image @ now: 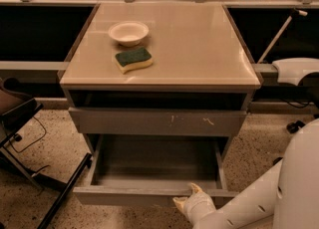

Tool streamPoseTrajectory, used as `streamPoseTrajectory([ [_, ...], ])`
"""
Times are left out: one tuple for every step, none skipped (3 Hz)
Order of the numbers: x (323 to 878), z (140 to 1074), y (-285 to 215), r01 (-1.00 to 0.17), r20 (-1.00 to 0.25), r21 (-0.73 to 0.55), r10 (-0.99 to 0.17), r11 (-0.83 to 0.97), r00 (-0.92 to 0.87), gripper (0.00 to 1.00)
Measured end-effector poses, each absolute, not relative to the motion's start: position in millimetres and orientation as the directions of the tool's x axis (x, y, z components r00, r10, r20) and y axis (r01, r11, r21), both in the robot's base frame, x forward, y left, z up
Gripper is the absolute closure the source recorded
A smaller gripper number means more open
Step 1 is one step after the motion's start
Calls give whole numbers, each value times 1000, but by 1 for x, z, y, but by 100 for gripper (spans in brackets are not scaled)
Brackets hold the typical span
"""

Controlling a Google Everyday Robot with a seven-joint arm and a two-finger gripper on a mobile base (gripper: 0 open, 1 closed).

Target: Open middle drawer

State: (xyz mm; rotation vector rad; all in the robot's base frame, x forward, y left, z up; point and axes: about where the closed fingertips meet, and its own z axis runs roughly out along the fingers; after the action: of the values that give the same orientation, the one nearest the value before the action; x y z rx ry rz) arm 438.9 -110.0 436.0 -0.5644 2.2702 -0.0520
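Note:
The middle drawer (pixel 124 196) stands pulled well out of the grey cabinet, and its grey inside (pixel 157 161) shows with nothing in it. Above it sits a closed drawer front with white scratches (pixel 159 122) right of centre. My gripper (pixel 192 202), pale and at the end of the white arm (pixel 249 205) coming in from the lower right, sits at the top edge of the middle drawer's front, right of its centre. The speckled floor shows below the drawer front.
On the beige cabinet top (pixel 199 44) lie a white bowl (pixel 128 32) and a green-and-yellow sponge (pixel 133 59). A dark chair frame (pixel 30 138) stands on the speckled floor at the left. A white object (pixel 296 68) juts in at the right.

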Motion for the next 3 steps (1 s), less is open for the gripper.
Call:
streamPoseTrajectory([
  [434,437,-109,-371,-690,-213,-408,904,-597,100],
  [434,439,-109,-371,-690,-213,-408,904,-598,100],
  [428,438,-109,-360,-693,-216,-402,908,-599,100],
])
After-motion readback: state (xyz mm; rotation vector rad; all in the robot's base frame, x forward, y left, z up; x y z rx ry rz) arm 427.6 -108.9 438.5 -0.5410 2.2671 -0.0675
